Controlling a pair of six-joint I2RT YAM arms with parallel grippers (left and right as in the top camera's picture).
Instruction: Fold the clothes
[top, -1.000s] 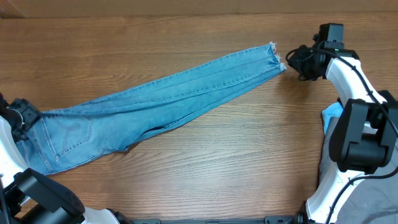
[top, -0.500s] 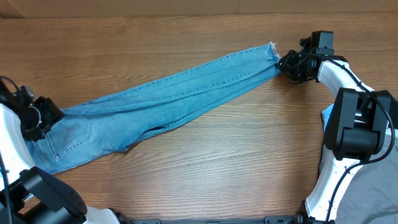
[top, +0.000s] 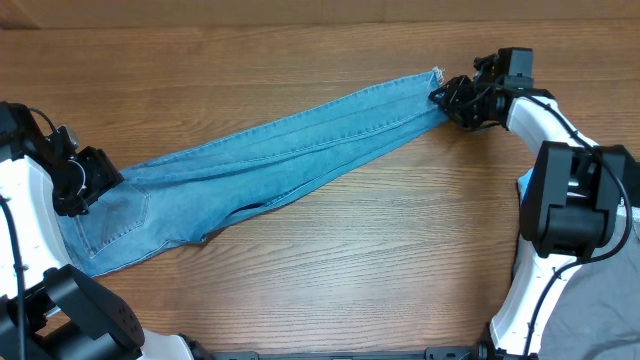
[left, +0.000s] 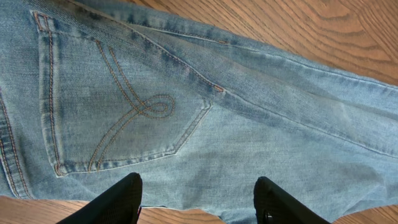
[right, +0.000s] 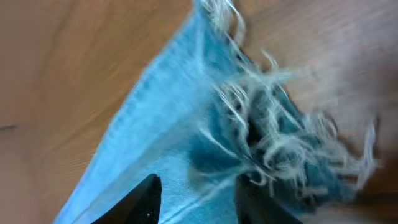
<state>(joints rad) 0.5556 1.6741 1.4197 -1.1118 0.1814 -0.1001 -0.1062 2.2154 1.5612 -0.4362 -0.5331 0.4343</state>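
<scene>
One table (top: 350, 260): wood-grain top; everything you see below is placed against it.
Jeans (top: 280, 150): light-blue denim, laid flat and stretched in a long slant across the table, with the waist end toward its near-left side and the leg ends toward its far-right side.
Left arm (top: 25, 200): white and black, reaching in over the table's left edge to the waist end.
Right arm (top: 560, 130): white and black, coming up the table's right side to the leg ends.
Left gripper (top: 95, 178): your claw is spread. Its wrist view shows two black fingertips (left: 127, 190) well apart, with flat denim under the gap and nothing pinched.
Right gripper (top: 447, 98): it sits on the lower corner of the leg ends. The fingers (right: 146, 196) stand either side of the cloth, but they are open and do not pinch it.
Back pocket (left: 118, 106): tan looped stitching, just ahead of the left claw.
Frayed hem (right: 267, 124): whitish threads, bunched just beyond the right fingers.
</scene>
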